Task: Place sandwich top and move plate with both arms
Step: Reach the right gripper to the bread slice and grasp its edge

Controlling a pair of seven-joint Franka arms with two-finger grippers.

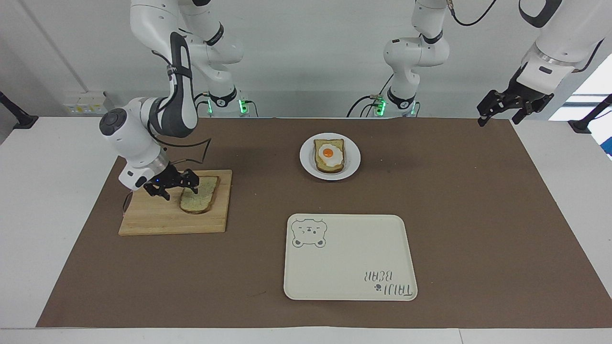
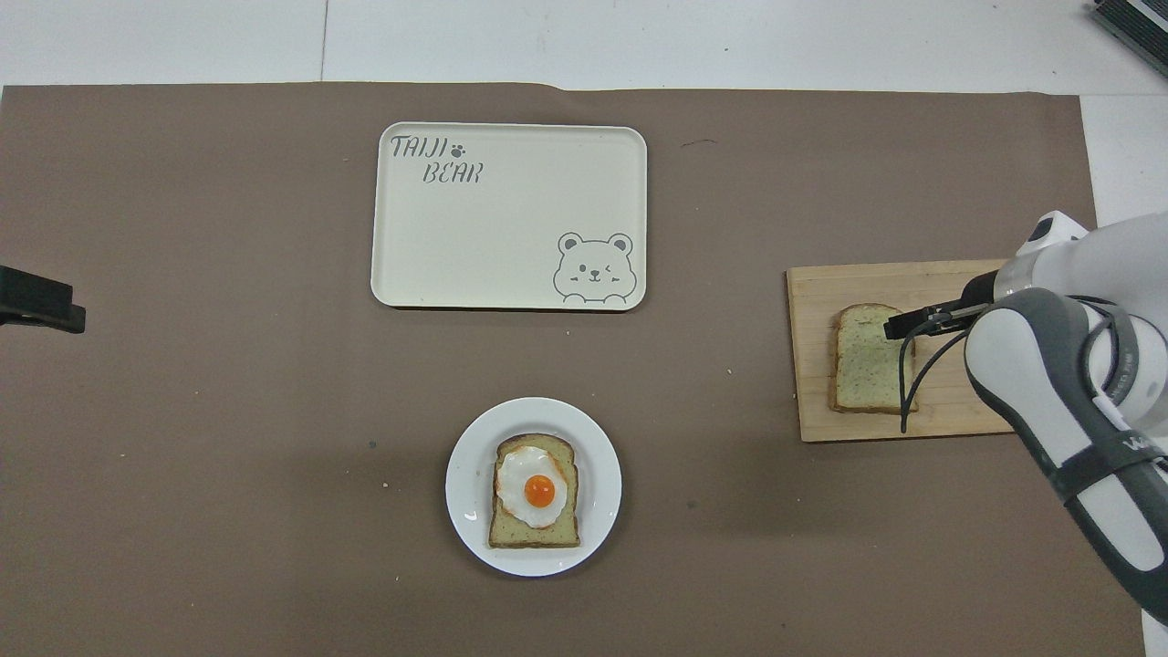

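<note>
We see a white table point(image 1: 38, 215) under a brown paper mat point(image 1: 478, 215), with a plain pale wall where the robots stand. Toward the right arm's end, the right gripper point(image 1: 180, 191) hangs low over a wooden cutting board point(image 1: 158, 220), claw wide. One finger is over the sandwich top point(image 1: 201, 198) lying flat there; we cannot tell whether it touches. Mid-table, the plate point(image 1: 353, 160) holds egg-topped bread point(image 1: 329, 155). Farther from the robots lies a cream tray point(image 1: 349, 267) reading "TAIJI BEAR", with a bear face. The left gripper point(image 1: 499, 114) waits, raised over the mat's corner, claw wide and empty.
</note>
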